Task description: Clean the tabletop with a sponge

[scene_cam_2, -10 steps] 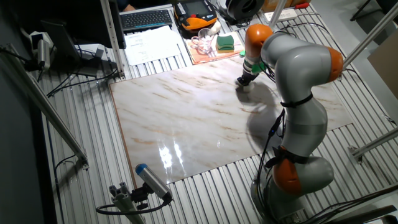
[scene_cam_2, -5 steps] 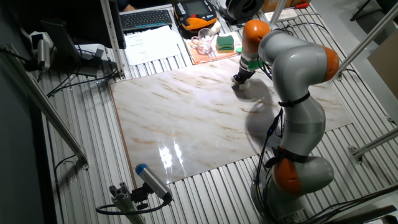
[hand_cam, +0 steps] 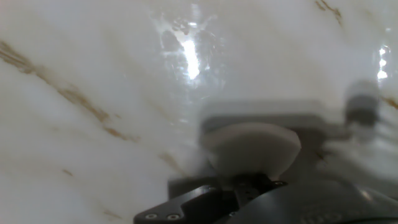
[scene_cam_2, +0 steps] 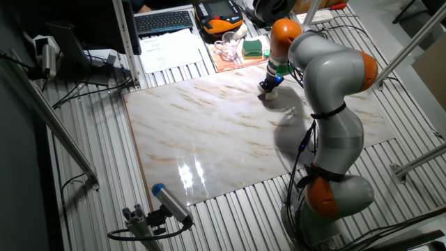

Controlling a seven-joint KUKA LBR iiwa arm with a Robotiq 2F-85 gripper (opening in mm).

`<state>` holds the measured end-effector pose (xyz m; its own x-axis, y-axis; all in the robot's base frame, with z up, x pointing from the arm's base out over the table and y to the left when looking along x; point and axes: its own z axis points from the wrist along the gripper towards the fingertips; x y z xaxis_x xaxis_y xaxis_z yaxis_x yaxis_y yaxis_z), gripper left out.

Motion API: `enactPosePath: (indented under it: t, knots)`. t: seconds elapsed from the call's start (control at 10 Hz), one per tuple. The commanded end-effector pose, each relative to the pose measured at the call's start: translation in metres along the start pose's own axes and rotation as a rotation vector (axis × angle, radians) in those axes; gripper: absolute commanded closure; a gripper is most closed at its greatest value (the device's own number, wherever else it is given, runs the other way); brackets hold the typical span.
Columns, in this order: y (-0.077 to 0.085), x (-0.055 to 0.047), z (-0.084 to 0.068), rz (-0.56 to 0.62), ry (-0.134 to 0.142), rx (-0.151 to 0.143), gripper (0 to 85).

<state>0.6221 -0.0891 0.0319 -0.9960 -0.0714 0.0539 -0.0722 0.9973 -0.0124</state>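
Marble tabletop, gripper pressing sponge (far edge)

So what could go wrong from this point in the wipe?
The gripper presses the sponge on the tabletop near its far edge; a longer stroke that way could run off onto the ribbed metal surface toward the orange tray. The sponge looks barely gripped, so it might slip out. Most of the slab lies unreached.

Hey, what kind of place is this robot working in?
Likely a robotics lab: a ribbed metal bench carries the marble tabletop, with a keyboard and loose cables around it.
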Motion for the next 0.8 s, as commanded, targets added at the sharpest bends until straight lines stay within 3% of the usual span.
enactPosePath:
  t: [0.0,0.5,0.7]
  knots:
    - [0.002,-0.002,-0.001,0.000,0.000,0.001,85.0]
    - [0.010,-0.010,-0.004,0.014,0.002,-0.001,85.0]
    - [0.016,-0.016,-0.009,0.023,0.004,0.011,85.0]
